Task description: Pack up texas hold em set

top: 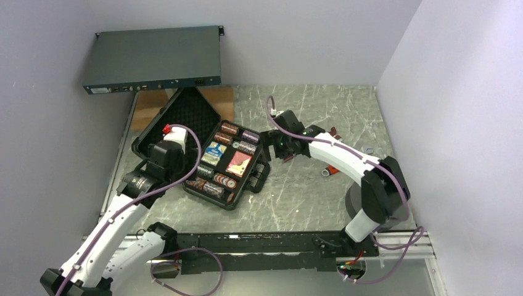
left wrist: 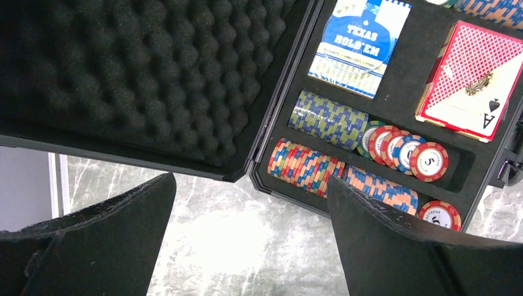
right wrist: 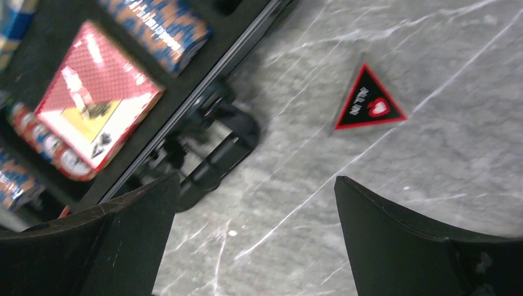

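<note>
Both grippers are spread wide and hold nothing. Left gripper (left wrist: 250,179) hovers over the near corner of the open black rectangular plastic case (left wrist: 279,108), next to its egg-crate foam lid (left wrist: 123,74). Right gripper (right wrist: 256,179) hangs above the grey marbled table (right wrist: 444,49) beside the case's black handle (right wrist: 216,148). Inside the case lie striped poker chip rolls (left wrist: 327,117), a blue and yellow card box (left wrist: 361,46) and a red card box (left wrist: 475,71).
</note>
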Robot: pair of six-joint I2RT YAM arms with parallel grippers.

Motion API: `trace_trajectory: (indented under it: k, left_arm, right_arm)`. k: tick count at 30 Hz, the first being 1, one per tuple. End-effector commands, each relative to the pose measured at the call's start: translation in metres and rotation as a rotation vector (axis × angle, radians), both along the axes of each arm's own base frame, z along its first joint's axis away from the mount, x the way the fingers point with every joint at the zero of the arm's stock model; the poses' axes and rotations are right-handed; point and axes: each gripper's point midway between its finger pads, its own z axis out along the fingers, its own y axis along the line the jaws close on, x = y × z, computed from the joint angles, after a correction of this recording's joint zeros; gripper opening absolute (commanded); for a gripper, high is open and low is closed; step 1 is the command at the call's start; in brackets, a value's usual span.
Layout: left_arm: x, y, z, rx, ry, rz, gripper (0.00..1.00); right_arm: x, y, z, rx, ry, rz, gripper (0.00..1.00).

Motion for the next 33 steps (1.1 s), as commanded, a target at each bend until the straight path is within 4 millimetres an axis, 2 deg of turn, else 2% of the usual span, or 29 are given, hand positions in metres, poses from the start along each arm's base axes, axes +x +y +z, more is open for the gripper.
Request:
trace_trajectory:
  k: [1,13,20,23,29,33]
  left_arm:
    - [0.007,-0.003,0.006,-0.007,-0.018,-0.01,0.99]
    - [0.007,-0.006,0.005,-0.016,-0.015,-0.024,0.99]
    - [0.004,-0.008,0.008,-0.031,-0.028,-0.042,1.0]
    - [0.004,-0.008,0.014,-0.046,-0.074,-0.046,1.0]
    - [0.004,-0.004,0.014,-0.041,-0.061,-0.014,1.0]
    - [0.006,-0.004,0.015,-0.046,-0.062,-0.014,1.0]
  right_arm:
    - [0.016,-0.022,-0.019,-0.117,0.071,-0.002,1.0]
    - [0.05,-0.056,-0.052,-0.221,0.088,-0.073,1.0]
    - [0.067,-0.067,-0.066,-0.248,0.107,-0.108,1.0]
    - [0.07,-0.067,-0.072,-0.242,0.117,-0.115,1.0]
    - [0.073,-0.064,-0.081,-0.232,0.125,-0.116,0.98]
    - [0.076,-0.062,-0.087,-0.236,0.134,-0.113,0.93]
